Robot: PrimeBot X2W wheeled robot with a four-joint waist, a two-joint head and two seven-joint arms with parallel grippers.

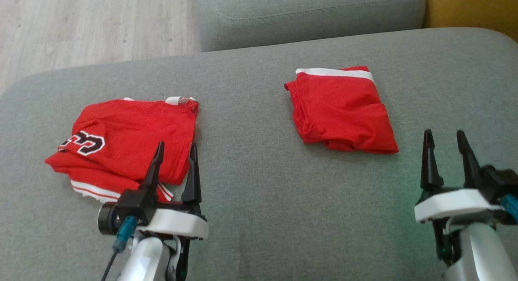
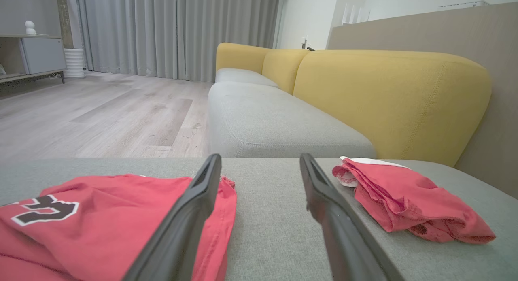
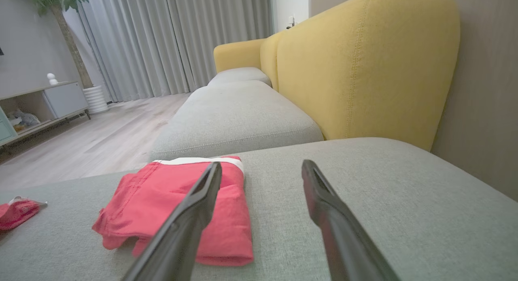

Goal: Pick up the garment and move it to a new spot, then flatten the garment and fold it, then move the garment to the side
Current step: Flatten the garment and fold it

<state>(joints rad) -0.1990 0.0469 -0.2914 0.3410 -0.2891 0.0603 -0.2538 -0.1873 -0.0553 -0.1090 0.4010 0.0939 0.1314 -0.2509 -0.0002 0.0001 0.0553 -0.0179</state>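
We see soft, even light in all three views, bright and without glare. Shadows are weak: only a thin dark edge under the folded garment (image 1: 344,111) on the cushion (image 1: 259,192). The head view is slightly grainy. In the left wrist view the near fingers (image 2: 178,232) are blurred, and the edges look stretched.

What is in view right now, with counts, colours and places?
near seat cushion: one, grey, before the robot
far seat cushions: two, grey, beyond it
folded garment: one, red with white band, near cushion, right of centre
jersey: one, red with black-and-white lettering, near cushion, left
backrest: three sections, yellow, along the cushions' right
floor: pale wood, beyond left
curtains: grey, far wall
cabinet: one, pale, far left
left gripper: dark fingers, open, at the jersey's right edge
right gripper: dark fingers, open, empty, near-right of the folded garment
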